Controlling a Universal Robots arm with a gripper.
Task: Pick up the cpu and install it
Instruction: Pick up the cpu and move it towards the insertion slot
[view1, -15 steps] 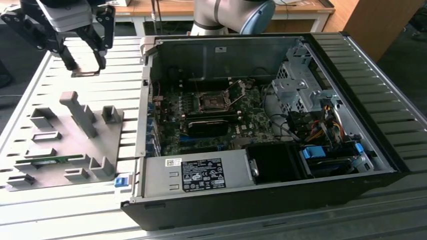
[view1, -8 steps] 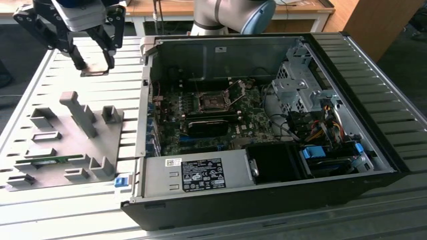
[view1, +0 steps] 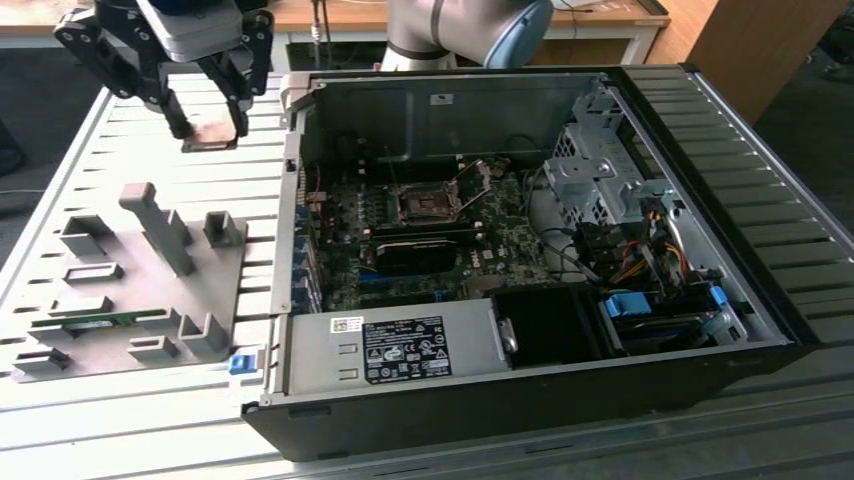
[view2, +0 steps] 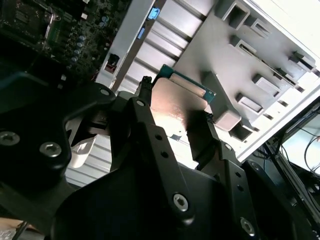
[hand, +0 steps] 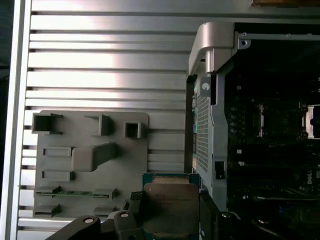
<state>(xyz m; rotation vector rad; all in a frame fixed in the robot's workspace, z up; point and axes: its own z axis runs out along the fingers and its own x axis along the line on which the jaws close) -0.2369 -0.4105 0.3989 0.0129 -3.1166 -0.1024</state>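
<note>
At the exterior view's left a grey fixture plate (view1: 134, 290) lies on the slatted aluminium surface (view1: 174, 190), carrying upright blocks and a narrow green memory stick (view1: 100, 322) in one of its slots; beyond the plate, near the case's wall, the pincer (view1: 207, 120) hangs above the slats with the cpu (view1: 210, 137) clamped between its two black fingers (view2: 147, 125), the jaws drawn in just to the chip's width; in both wrist views the chip (hand: 170, 207) sits flat between them, metal top showing, a strip of green board edge visible along one side (view2: 187, 82), and it touches neither plate nor surface; so the pick-up looks done and the carry to the board is the step in hand; further right stands the open computer case (view1: 534, 400), with the motherboard's cpu socket (view1: 430, 205) near its middle, seemingly uncovered, though its lever and frame are too small to read surely; then the power supply (view1: 400, 350) along the near wall, and at the far right the drive cage (view1: 594, 180) and a bundle of cables (view1: 641, 250); by my judgement, installing calls for clearing the case wall, holding the chip level and square to the socket, matching its orientation, and lowering it without force.
</note>
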